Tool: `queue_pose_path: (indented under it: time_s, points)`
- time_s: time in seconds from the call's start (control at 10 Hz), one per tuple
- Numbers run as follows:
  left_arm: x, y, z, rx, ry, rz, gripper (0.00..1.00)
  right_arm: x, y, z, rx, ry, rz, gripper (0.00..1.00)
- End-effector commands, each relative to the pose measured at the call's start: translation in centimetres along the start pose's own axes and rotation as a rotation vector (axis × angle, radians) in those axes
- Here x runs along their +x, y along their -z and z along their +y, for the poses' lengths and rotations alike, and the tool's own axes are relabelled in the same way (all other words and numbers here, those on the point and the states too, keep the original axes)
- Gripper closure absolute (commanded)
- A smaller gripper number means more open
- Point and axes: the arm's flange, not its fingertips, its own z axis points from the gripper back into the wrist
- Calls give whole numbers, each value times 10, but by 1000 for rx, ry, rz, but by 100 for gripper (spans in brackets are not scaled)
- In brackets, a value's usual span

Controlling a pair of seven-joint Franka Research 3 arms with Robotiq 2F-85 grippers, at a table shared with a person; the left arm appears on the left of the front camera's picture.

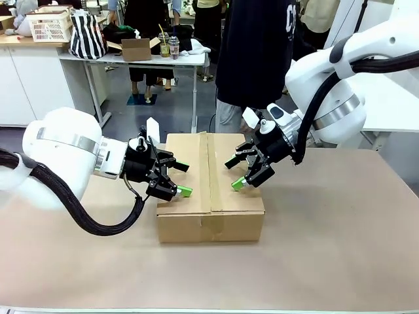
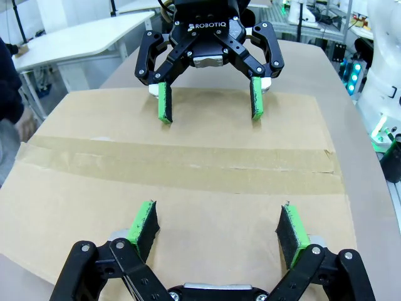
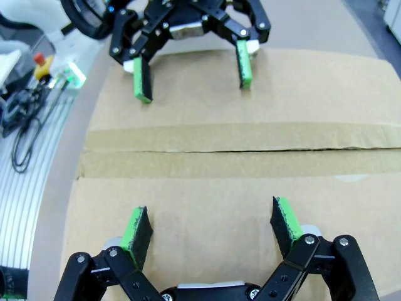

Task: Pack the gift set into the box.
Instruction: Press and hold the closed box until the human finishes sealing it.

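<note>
Jaws spread wide and empty, the left gripper (image 1: 182,179) hangs low over the left half of the box (image 1: 209,216), which sits mid-table (image 1: 340,248) with its top flaps folded flat. A tape strip (image 1: 211,171) runs along the seam between the two grippers. Across it the right gripper (image 1: 234,174) faces the left one, its green pads (image 3: 285,219) likewise held apart with nothing between them. A person (image 1: 252,52) in dark clothes stands close behind the box's far edge. Farther back on the left, a side table (image 1: 190,60) bears a striped bag (image 1: 87,36), a small cardboard box (image 1: 135,49) and drink cups (image 1: 168,46).
</note>
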Motion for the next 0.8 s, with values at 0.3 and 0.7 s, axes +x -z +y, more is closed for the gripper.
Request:
queue_pose_path:
  time_s: [0.3, 0.7]
  points:
    - [-4, -1, -4, 4, 21, -14, 0, -2, 2, 0, 1, -8, 3, 0]
    - [-4, -1, -4, 4, 21, -14, 0, -2, 2, 0, 1, -8, 3, 0]
